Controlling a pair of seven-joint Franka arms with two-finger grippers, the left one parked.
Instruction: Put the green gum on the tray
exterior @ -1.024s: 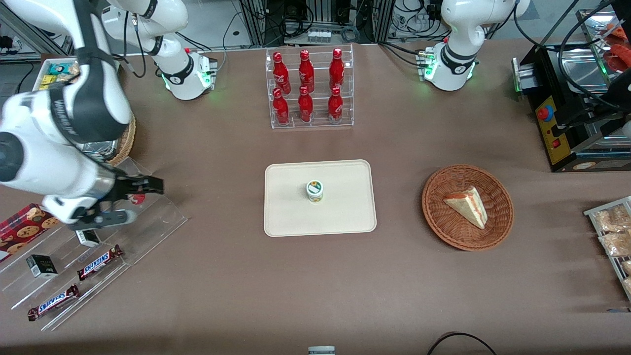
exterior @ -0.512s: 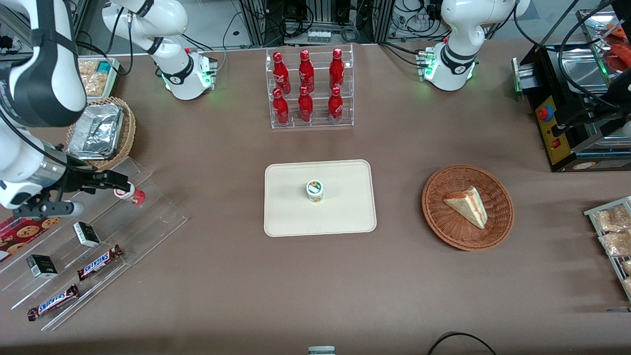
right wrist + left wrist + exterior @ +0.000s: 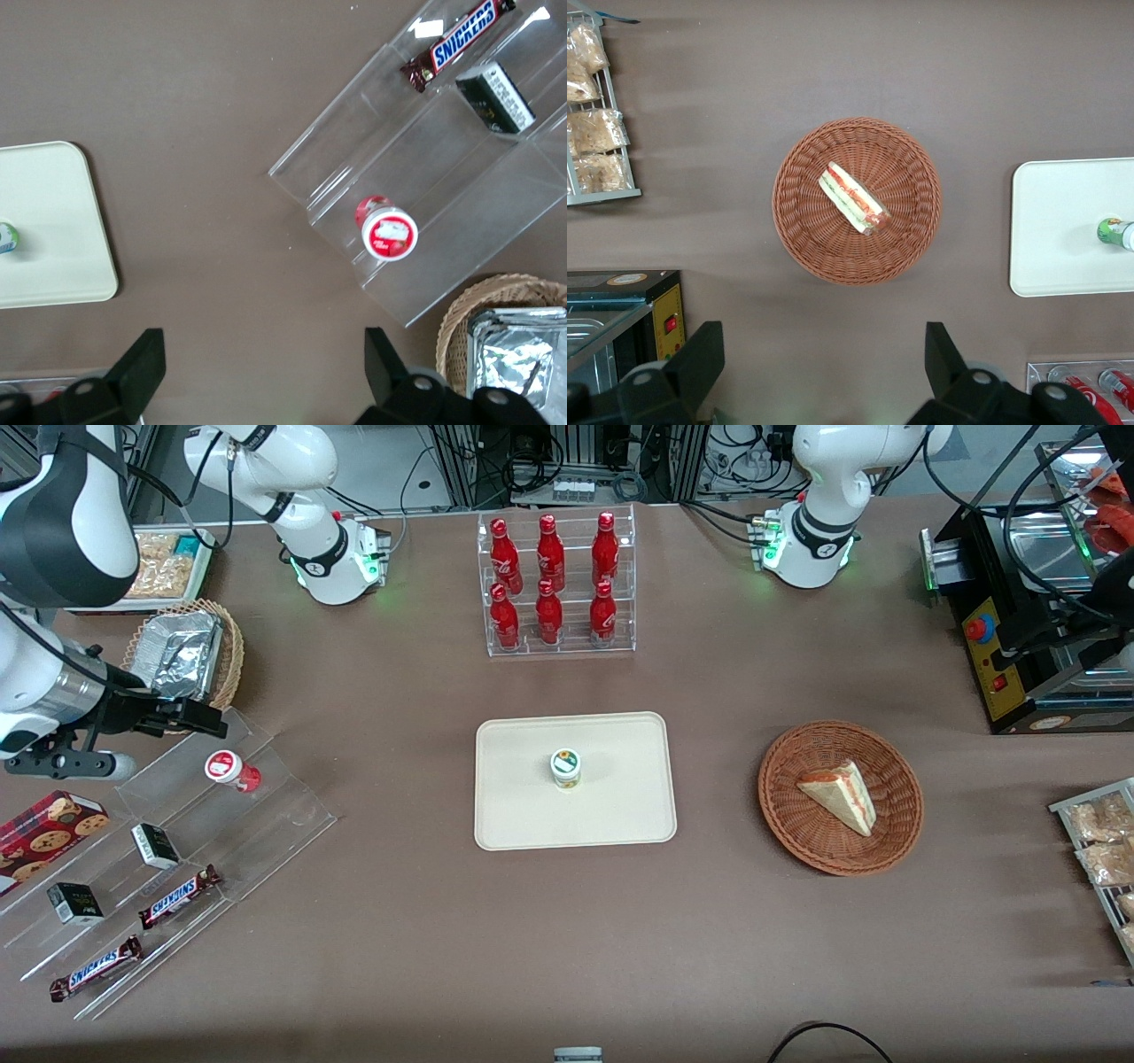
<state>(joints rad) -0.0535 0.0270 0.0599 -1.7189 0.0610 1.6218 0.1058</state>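
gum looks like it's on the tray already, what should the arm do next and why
Probably just retreat and park. The green gum stands upright on the tray, apart from the open, empty gripper, which is up over the clear stepped rack near the red-lidded bottle.

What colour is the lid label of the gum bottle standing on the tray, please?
Green and white, on the green gum on the tray; clearest in the front view.

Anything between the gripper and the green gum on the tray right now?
Front view: between gripper and green gum lie part of the clear stepped rack, bare tablecloth and bare tray surface.
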